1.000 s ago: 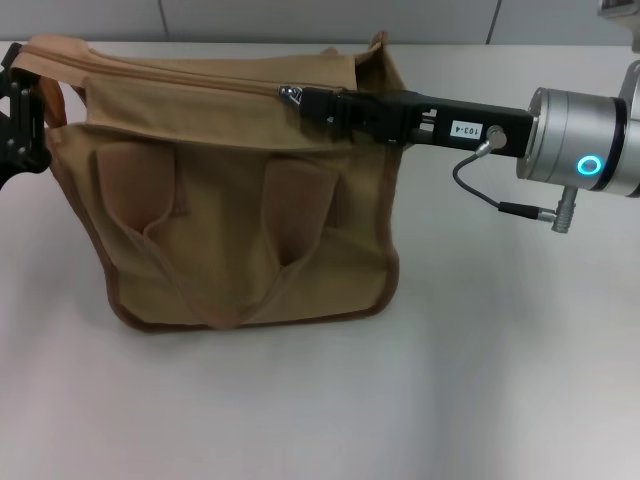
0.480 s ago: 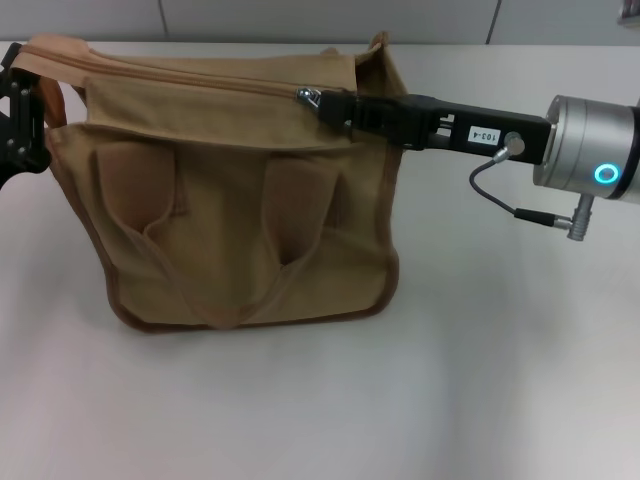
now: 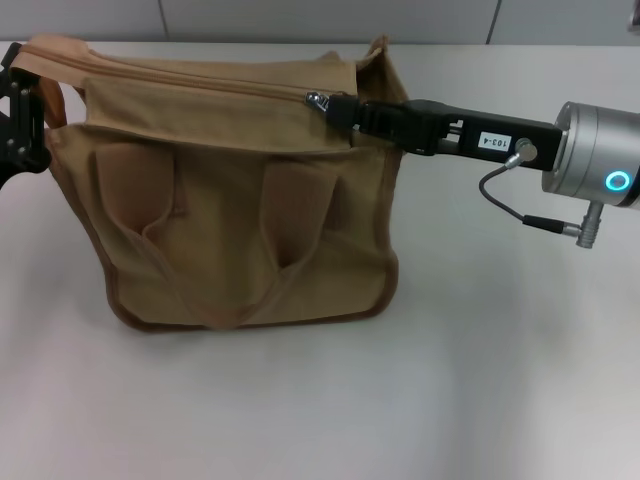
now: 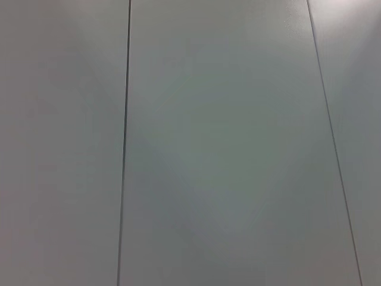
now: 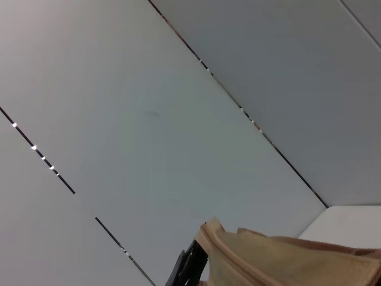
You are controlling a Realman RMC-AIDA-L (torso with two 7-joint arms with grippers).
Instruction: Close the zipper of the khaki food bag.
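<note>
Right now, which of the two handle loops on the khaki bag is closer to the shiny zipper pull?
The brownish fabric loop on the robot's right; it lies just below the silver pull tab. The other loop lies nearer the left gripper.

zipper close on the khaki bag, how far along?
Mostly done: the zipper looks shut from the khaki food bag's left end to the pull tab. In hand: the right gripper is at the tab; the left gripper is at the bag's left end. Left: the short stretch from the tab to the bag's right end.
</note>
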